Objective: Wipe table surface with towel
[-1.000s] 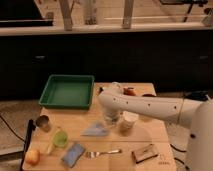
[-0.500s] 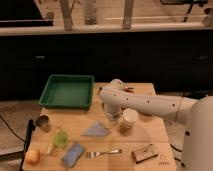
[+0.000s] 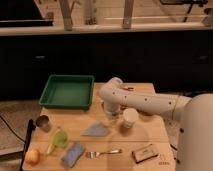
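Tool [image 3: 112, 114] beside white cup [image 3: 130, 119], towel [image 3: 96, 130] on table [image 3: 150, 127], green tray [image 3: 65, 106] behind

The gripper [image 3: 113, 114] hangs over mid-table, boxed in by the cup [image 3: 130, 119] just beside it and the tray [image 3: 65, 106] behind, with the towel [image 3: 96, 130] near in front. Bare table [image 3: 151, 132] lies beyond the cup (a box [image 3: 146, 152] sits at the front edge). The front corner by the sponge [image 3: 73, 154], fork [image 3: 103, 152] and tin [image 3: 43, 122] is crowded.
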### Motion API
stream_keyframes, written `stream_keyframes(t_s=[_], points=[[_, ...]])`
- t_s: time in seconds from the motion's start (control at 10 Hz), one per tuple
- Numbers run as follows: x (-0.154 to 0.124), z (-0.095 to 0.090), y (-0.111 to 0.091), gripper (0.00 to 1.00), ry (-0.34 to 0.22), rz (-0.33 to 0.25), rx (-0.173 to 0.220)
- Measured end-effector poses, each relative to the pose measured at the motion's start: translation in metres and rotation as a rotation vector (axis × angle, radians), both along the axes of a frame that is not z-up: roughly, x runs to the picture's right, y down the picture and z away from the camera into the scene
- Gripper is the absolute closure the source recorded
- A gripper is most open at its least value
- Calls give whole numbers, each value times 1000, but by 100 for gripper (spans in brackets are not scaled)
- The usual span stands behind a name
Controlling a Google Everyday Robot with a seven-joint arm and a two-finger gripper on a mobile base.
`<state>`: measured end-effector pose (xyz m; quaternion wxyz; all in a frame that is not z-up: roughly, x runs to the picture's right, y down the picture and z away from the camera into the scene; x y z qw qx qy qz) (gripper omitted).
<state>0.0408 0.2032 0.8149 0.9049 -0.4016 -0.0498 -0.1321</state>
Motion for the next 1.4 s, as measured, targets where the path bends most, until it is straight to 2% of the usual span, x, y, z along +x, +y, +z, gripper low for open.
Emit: stream_keyframes(t_s=[0.1, 0.3, 0.4, 0.7, 0.8, 0.9, 1.2, 1.4], points=[[-2, -2, 4, 95, 5, 4, -2], [-7, -4, 3, 82, -10, 4, 8], [-8, -6, 1, 69, -25, -3, 22], [-17, -9, -3, 42, -66, -15, 52], [-20, -11, -4, 29, -83, -23, 63], [-24, -11, -4, 22, -95, -30, 71], [-39, -11, -3, 20, -135, -66, 97], [-53, -12, 3, 20, -157, -93, 128]])
